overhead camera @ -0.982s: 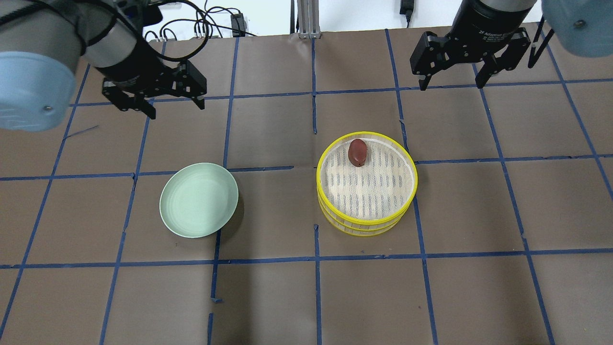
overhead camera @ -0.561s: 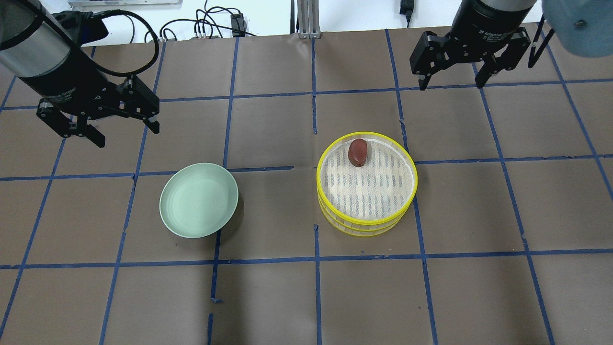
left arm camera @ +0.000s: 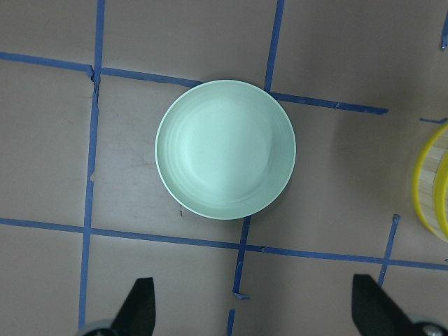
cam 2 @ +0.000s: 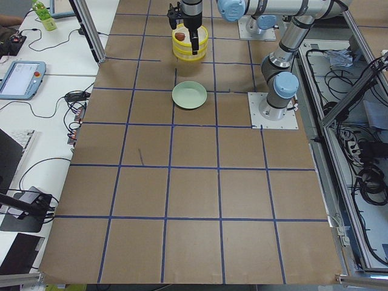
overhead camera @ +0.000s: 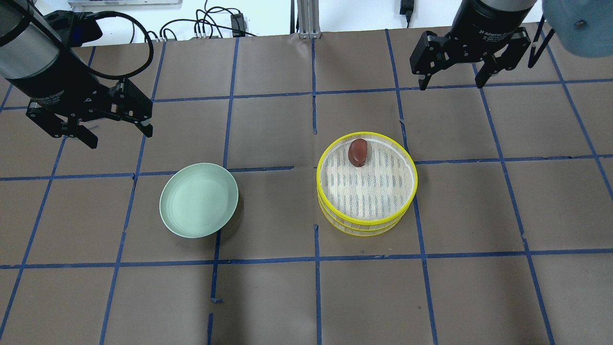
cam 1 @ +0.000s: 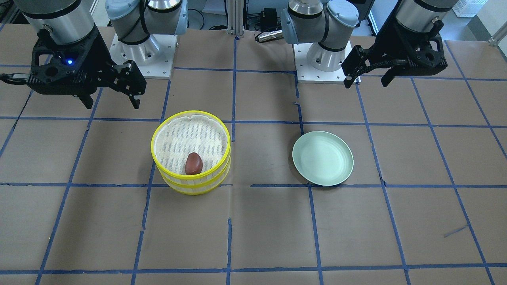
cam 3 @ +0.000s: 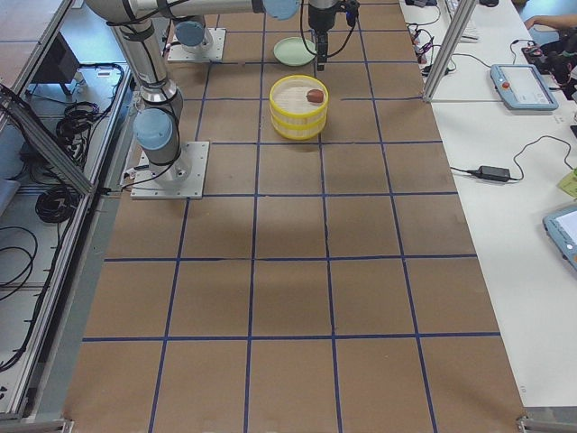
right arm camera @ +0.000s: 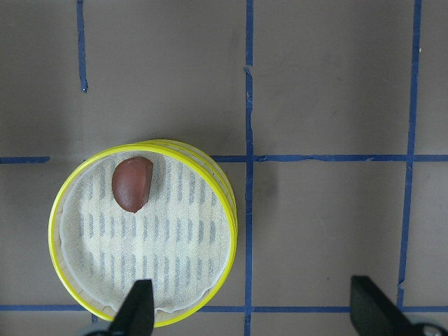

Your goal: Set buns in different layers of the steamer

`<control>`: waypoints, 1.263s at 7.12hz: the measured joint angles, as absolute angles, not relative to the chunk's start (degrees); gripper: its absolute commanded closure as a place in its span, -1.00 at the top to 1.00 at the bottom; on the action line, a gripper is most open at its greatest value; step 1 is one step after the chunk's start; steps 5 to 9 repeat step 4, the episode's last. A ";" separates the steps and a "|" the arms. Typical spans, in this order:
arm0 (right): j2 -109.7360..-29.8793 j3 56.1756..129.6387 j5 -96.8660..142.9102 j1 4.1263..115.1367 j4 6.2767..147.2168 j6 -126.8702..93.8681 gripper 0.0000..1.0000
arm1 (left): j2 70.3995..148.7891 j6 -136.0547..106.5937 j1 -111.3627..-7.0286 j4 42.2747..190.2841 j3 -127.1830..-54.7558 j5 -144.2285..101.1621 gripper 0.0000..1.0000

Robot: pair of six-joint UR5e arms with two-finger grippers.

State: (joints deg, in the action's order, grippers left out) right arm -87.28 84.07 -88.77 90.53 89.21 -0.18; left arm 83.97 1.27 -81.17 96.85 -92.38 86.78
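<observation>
Two yellow-rimmed steamer trays are stacked right of the table's middle, the top tray (overhead camera: 371, 191) on the lower tray (overhead camera: 364, 231). The reddish-brown bun (overhead camera: 357, 152) lies on the top tray's liner by its far rim; it also shows in the right wrist view (right arm camera: 131, 183). The white bun is hidden or out of view. My left gripper (overhead camera: 119, 136) is open and empty, raised behind and left of the plate. My right gripper (overhead camera: 451, 86) is open and empty, raised behind and right of the stack.
A pale green plate (overhead camera: 198, 200) lies empty left of the stack and shows under my left wrist camera (left arm camera: 225, 148). The table is brown paper with a blue tape grid. The arm bases (cam 1: 324, 59) stand at the robot's edge.
My left gripper has swung to the left and a little toward the robot, staying open. The right gripper, the stack, the bun and the plate have not moved.
</observation>
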 measured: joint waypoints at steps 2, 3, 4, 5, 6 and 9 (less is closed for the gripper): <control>-87.28 84.11 -88.69 90.53 89.27 -0.18 0.99 | 83.94 1.43 -81.36 96.85 -92.72 86.80 1.00; -87.27 84.13 -88.64 90.53 89.27 -0.19 0.99 | 83.92 1.32 -81.47 96.92 -92.75 86.77 1.00; -87.28 84.17 -88.61 90.53 89.26 -0.23 0.99 | 83.88 1.08 -81.64 97.05 -92.88 86.76 1.00; -87.28 84.17 -88.61 90.53 89.26 -0.23 0.99 | 83.88 1.08 -81.64 97.05 -92.88 86.76 1.00; -87.28 84.17 -88.61 90.53 89.26 -0.23 0.99 | 83.88 1.08 -81.64 97.05 -92.88 86.76 1.00; -87.28 84.17 -88.61 90.53 89.26 -0.23 0.99 | 83.88 1.08 -81.64 97.05 -92.88 86.76 1.00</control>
